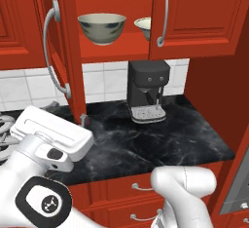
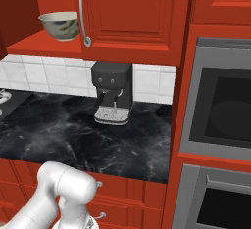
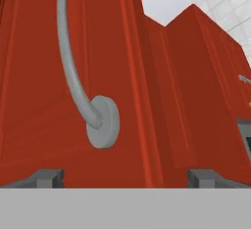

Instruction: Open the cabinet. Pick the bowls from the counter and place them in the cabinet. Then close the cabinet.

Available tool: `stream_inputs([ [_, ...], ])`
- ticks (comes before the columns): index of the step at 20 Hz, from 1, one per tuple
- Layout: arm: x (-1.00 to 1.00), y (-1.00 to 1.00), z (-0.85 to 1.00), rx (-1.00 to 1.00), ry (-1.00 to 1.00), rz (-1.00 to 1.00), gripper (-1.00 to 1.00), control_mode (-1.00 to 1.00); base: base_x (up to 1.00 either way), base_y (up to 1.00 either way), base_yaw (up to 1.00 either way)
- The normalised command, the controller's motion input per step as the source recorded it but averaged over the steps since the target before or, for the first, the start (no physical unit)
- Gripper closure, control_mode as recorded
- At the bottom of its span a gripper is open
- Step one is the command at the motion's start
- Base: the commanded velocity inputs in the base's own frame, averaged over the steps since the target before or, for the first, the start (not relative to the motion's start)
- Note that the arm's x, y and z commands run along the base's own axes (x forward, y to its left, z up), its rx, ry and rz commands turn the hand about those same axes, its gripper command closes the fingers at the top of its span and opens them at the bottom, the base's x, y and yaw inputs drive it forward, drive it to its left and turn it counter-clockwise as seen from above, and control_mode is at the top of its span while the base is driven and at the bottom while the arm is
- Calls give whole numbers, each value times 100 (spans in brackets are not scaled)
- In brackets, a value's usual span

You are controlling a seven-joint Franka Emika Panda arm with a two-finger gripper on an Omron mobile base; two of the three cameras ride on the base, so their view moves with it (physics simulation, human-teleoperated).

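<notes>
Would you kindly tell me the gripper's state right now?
Gripper: open, holding nothing, facing the open cabinet door's handle.

White rounded arm [image 1: 182,185], dark joint caps

arm's coming up from about 5 o'clock in the left base view, elbow bent low, forearm running over toward 8 o'clock where the wrist sits. gripper [image 3: 125,176] has its jaws spread wide, both dark fingertips [image 3: 46,178] poking up at 6 o'clock in the hand view, nothing between them.
</notes>
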Motion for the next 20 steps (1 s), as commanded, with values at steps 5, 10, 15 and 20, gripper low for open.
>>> stream_inputs([
  [5, 13, 7, -10, 0, 0, -6, -100, -100, 0, 0, 0],
  [10, 0, -10, -6, 0, 0, -6, -100, -100, 0, 0, 0],
  [15, 1, -17, 0, 0, 0, -5, -100, -100, 0, 0, 0],
  [20, 6, -15, 0, 0, 0, -3, -100, -100, 0, 0, 0],
])
